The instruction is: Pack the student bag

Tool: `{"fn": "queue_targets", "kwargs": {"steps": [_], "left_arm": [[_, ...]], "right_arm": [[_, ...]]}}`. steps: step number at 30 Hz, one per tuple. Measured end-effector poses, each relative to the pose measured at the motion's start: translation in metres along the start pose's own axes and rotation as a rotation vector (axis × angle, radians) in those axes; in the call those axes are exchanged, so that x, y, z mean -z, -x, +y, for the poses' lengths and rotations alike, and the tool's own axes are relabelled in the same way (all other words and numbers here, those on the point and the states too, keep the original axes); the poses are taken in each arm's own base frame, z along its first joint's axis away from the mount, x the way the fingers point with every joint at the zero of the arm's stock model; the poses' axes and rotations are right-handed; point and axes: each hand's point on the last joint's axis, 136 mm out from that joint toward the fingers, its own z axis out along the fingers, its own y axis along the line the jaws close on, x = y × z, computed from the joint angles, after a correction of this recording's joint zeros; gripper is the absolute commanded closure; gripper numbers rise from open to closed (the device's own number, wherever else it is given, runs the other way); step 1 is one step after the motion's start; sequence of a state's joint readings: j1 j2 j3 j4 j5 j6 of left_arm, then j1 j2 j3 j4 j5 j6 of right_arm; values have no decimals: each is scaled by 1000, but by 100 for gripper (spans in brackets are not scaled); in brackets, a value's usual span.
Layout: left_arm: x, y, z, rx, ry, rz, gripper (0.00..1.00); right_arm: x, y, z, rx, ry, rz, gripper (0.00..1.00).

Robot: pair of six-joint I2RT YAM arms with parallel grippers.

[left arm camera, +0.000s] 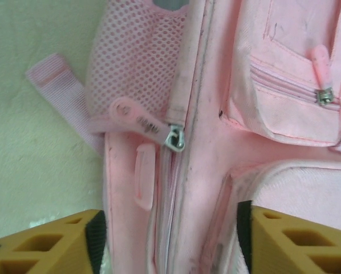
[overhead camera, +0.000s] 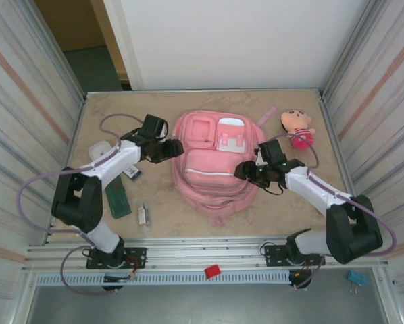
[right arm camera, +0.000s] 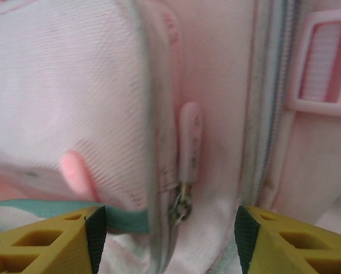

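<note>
Bag: The large pink fabric student bag (overhead camera: 212, 169) lies flat between the two arms, front zip pockets facing up and its white and clear panels at the far end.
Long axis: It runs far to near, so each zip line along a flank runs roughly the same way.
Left gripper: The left gripper (overhead camera: 173, 148) presses in at the bag's left flank, yellow fingers spread wide and clamping nothing.
Left target: A pink rubber zip pull (left arm camera: 137, 119) lies ahead of those fingers and a little to their left, just beside the bag's mesh side pocket (left arm camera: 136, 51). Its tab points away from the zip track.
Right gripper: The right gripper (overhead camera: 244, 172) sits at the bag's right flank, jaws likewise apart and empty.
Right target: A slim pink zip tab (right arm camera: 189, 140) hangs straight ahead, centred between the fingers, its length in line with the approach.
Nearer arm: Both touch or nearly touch the bag. The right looks better lined up on its tab, while the left would need a small sideways shift.
Room: The bare sandy tabletop (overhead camera: 323, 202) surrounds the bag.
Neighbours: A small pink-dressed doll (overhead camera: 297, 128) rests well off the bag's far-right corner. A dark green flat case (overhead camera: 117, 200) lies well left of the bag's near end.
Risk: Soft fabric may bunch under a pull.
</note>
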State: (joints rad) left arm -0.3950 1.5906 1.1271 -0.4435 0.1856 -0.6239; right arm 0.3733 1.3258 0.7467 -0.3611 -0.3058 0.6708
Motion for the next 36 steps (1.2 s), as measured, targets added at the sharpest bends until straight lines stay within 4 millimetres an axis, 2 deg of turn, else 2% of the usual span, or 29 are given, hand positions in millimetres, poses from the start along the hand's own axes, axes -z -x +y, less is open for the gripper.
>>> {"fn": "queue_targets", "kwargs": {"steps": [3,6,8,11,13,16,21,26,29,31,36], "left_arm": [[18,-5,14,42,12,-19,25],[38,-12,42,101,62,-45,21],[53,-19,64,144,104,-69,18],[80,-30,94,219,156,-119,15],[96,-36,114,273,184,-153,14],[109,-48,145,354,246,-178,13],[103,-73,187,455,343,-134,13],[80,-87,197,480,353,-48,16],[65,-91,197,490,337,0,16],[63,-91,196,489,335,4,16],[50,-86,169,411,289,0,15]], "right_arm": [[11,16,10,35,-19,-37,36],[36,50,41,96,16,-152,36],[55,66,63,131,63,-230,35],[66,69,91,183,137,-278,35],[61,62,105,216,167,-266,35],[40,46,125,266,191,-205,35],[6,22,145,320,206,-111,35],[-1,11,157,344,240,-81,35],[2,14,165,352,269,-93,35],[3,15,167,355,277,-100,35],[3,18,166,352,264,-114,34]]}}
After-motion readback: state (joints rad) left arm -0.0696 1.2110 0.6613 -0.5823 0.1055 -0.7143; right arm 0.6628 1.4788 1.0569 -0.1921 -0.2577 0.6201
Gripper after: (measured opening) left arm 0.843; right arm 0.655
